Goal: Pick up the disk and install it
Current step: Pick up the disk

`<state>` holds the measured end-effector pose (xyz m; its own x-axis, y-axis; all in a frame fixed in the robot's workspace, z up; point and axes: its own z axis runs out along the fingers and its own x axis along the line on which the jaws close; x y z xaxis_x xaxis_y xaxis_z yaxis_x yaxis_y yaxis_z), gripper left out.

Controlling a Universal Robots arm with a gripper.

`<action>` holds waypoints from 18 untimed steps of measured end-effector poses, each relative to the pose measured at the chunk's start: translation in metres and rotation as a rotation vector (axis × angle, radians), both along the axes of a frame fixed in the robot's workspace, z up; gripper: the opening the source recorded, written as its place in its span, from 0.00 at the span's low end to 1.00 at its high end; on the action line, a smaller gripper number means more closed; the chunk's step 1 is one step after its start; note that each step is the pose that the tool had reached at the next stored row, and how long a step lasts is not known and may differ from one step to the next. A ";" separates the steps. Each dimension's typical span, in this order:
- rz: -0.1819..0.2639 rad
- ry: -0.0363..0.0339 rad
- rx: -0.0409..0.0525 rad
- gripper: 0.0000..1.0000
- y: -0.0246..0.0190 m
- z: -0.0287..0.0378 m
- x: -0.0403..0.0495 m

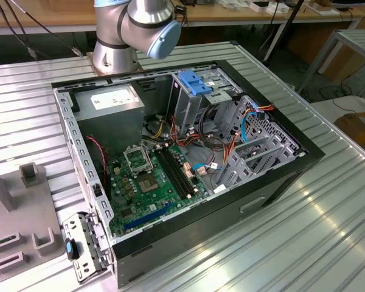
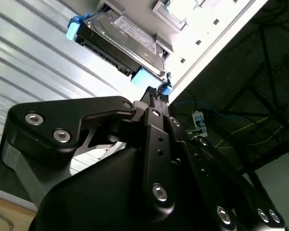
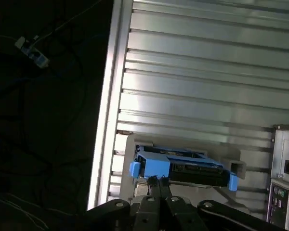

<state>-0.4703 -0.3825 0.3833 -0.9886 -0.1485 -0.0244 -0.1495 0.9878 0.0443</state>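
disk (image 2: 125,41) (image 3: 183,166) x1, in both wrist views, lying in a grey cradle (image 3: 233,156) on ribbed counter (image 3: 207,72) nr its edge. pincer (image 3: 158,182) pressed together, tips at disk's blue rail. exterior view: 1 open pc case (image 1: 280,176), 1 motherboard (image 1: 152,182), 1 blue-handled drive cage (image 1: 194,82).

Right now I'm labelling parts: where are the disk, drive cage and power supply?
disk (image 2: 130,33), second wrist view, labelled face.
drive cage (image 1: 193,83), exterior view, blue handle.
power supply (image 1: 111,99), exterior view, white label.
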 end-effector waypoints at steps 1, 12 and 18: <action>0.057 -0.0001 0.0000 0.11 0.0000 -0.0002 0.0000; 0.382 0.0001 -0.0010 0.11 0.0000 -0.0010 0.0000; 0.564 0.0001 -0.0015 0.11 0.0000 -0.0014 0.0000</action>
<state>-0.4703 -0.3825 0.3820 -0.7561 -0.6540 -0.0237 -0.6544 0.7549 0.0430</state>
